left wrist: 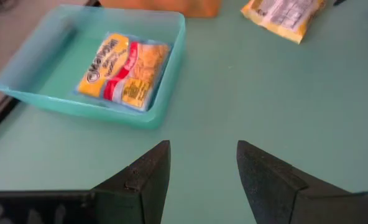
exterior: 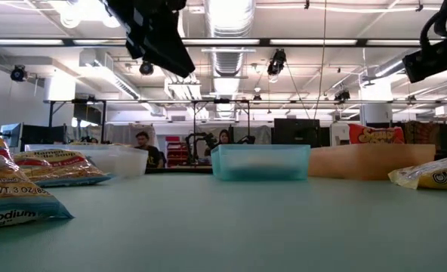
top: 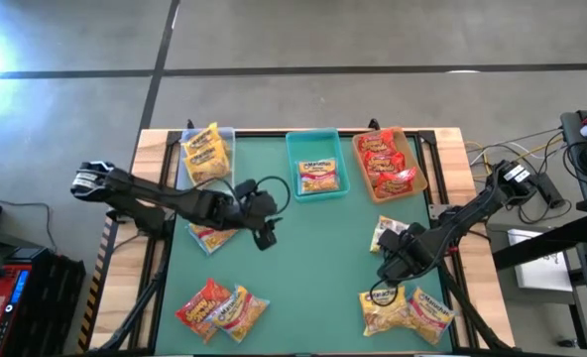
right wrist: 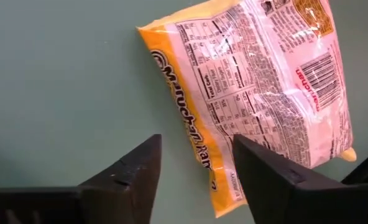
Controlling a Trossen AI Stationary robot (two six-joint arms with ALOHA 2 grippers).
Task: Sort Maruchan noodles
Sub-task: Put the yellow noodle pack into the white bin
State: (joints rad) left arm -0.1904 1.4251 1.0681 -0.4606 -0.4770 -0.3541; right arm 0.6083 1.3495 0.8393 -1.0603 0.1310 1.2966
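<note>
While the left gripper [top: 265, 236] hangs over the middle of the green counter [top: 323, 258] with its fingers [left wrist: 148, 171] spread and holding nothing, the right gripper [top: 388, 270] sits low on the right side, its fingers [right wrist: 134, 168] parted just above the edge of a yellow noodle packet [right wrist: 258, 93] lying label-down, not gripping it. At the far edge stand three bins: a clear bin [top: 206, 151] with yellow packets, a teal bin [top: 316, 164] holding one yellow-and-red packet [left wrist: 125, 71], and a tan bin [top: 388, 159] with red packets. More packets lie loose on the counter: a pair near the front left [top: 219, 307], a cluster at the front right [top: 408, 309], and one beneath the left arm [top: 212, 238].
</note>
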